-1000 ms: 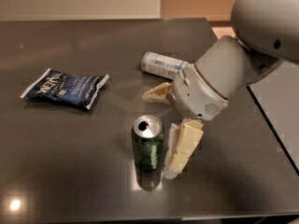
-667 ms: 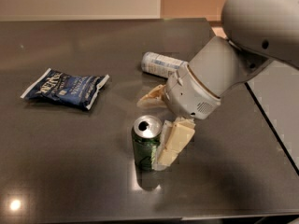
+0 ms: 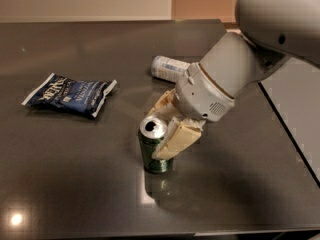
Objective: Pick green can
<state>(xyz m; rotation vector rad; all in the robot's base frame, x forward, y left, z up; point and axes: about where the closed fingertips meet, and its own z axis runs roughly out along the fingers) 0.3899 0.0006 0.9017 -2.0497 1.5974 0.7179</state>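
Can [image 3: 151, 159] stands upright on the table [image 3: 75, 184], centre front, long axis vertical. Gripper [image 3: 161, 130] is at its right side, low and tilted. Fingers [image 3: 176, 136] are spread, one on the can's near-right flank, one behind. The can sits between them; the near finger possibly touches it. Bag [image 3: 70, 95] and bottle [image 3: 167, 68] lie well apart.

Glossy dark table [image 3: 75, 184]; green can [image 3: 149, 154] of shiny metal; matt cream plastic gripper [image 3: 158, 132] at the can; crinkly glossy bag [image 3: 70, 95]; smooth white plastic bottle [image 3: 167, 68]
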